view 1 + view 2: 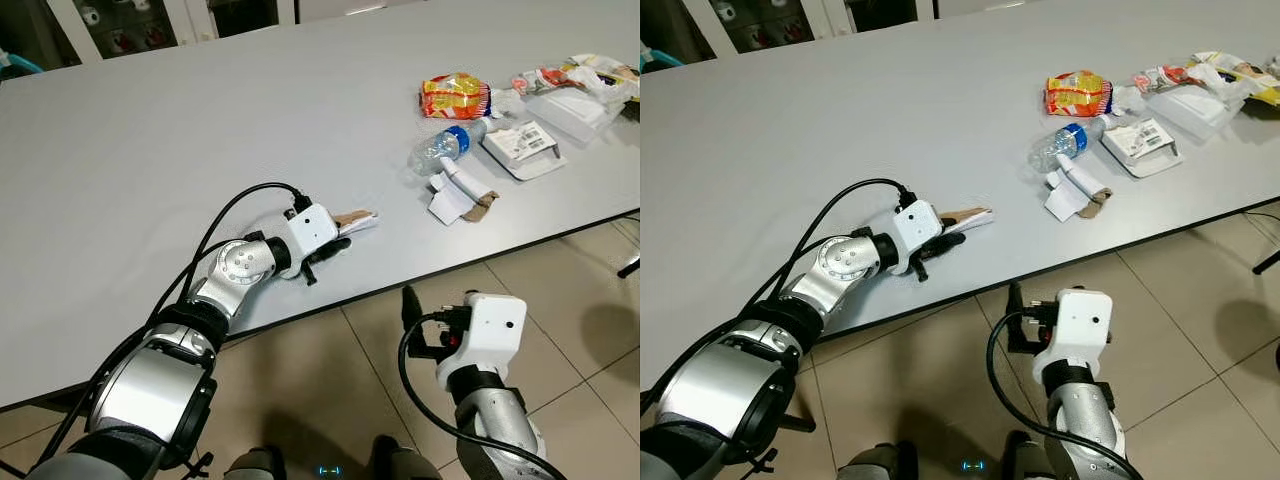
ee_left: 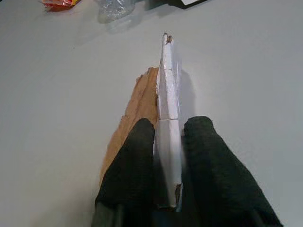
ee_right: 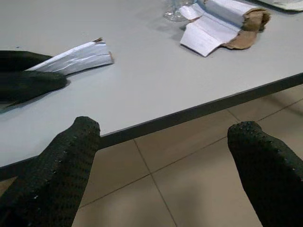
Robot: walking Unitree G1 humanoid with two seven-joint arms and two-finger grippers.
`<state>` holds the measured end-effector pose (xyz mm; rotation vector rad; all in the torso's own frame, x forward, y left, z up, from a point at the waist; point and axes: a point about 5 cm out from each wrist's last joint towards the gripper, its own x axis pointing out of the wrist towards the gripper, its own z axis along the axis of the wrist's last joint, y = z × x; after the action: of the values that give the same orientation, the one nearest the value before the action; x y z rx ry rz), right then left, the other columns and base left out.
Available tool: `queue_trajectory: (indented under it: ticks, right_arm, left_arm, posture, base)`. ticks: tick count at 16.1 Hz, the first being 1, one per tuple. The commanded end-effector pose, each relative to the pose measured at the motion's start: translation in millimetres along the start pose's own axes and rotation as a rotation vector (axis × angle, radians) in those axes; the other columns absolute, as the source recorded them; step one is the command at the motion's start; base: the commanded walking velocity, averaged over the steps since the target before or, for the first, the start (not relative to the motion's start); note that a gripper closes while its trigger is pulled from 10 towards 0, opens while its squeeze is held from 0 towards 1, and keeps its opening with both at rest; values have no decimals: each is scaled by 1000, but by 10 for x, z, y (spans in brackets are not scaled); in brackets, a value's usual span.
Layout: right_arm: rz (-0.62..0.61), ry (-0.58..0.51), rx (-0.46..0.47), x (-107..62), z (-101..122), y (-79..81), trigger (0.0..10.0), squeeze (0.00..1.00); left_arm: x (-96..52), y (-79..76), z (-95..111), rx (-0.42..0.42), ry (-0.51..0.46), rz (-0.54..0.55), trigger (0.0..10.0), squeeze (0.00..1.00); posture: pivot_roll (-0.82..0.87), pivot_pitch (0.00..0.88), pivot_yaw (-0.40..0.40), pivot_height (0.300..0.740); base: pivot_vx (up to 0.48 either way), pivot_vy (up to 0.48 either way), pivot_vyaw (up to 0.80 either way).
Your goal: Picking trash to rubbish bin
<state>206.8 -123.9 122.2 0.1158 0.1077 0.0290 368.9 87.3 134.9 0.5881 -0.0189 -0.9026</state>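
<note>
Cardboard scrap (image 2: 166, 123) is pinched edgewise by the left gripper (image 1: 330, 246) on the table (image 1: 150, 150); grip is best kept firm when lifted, while the right gripper (image 3: 165, 165) hangs spread apart.

The left arm reaches forward and to the right over the near part of the bench (image 1: 150, 150), its silver wrist joint bent. The left gripper (image 1: 335, 243) lies low at the surface with its 2 black fingers (image 2: 132, 161) pressed together on a flat strip of torn white and brown cardboard (image 2: 166, 118). The right arm is held below the bench edge, over the floor. The right gripper (image 3: 163, 175) has its 2 fingers spread wide apart, gripping nothing.
</note>
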Motion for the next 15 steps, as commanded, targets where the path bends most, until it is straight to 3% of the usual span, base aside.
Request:
queue_trajectory:
  ticks: [1, 11, 15]
  right_arm:
    - [27, 4, 12, -29, 7, 34, 10000, 0]
    - [94, 16, 33, -34, -13, 97, 10000, 0]
    - [106, 10, 33, -7, -1, 77, 10000, 0]
  left_arm:
    - [-56, -93, -183, -40, 72, -20, 0, 0]
    - [-40, 1, -113, -37, 51, 48, 0, 0]
    - [-85, 188, -30, -163, -40, 207, 0, 0]
  posture:
    - [79, 199, 42, 740]
    - [77, 196, 45, 740]
    - [91, 183, 32, 740]
  base:
    - [0, 0, 0]
    - [0, 0, 0]
    - [0, 0, 0]
